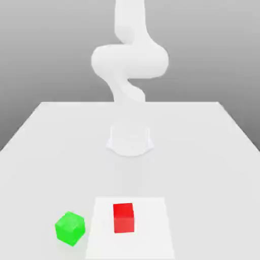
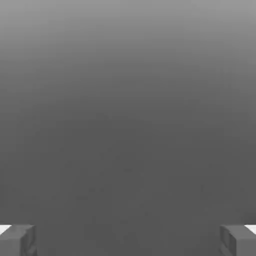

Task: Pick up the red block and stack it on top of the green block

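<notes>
Your end effector (image 2: pixel 128 241) is wide, its two fingers well apart with nothing between them. In the exterior view, your red block (image 1: pixel 124 218) sits on a white square (image 1: pixel 150 228) on the pale desk (image 1: pixel 203 177); your green block (image 1: pixel 70 228) rests beside the square, toward the exterior view's left.

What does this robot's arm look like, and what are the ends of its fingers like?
The arm is plain white, with smooth, rounded, tube-like sections and a thick bulge partway along. I can make out no cables or markings on it. In the hand view the gripper has two blocky, squared-off grey fingertips.
</notes>
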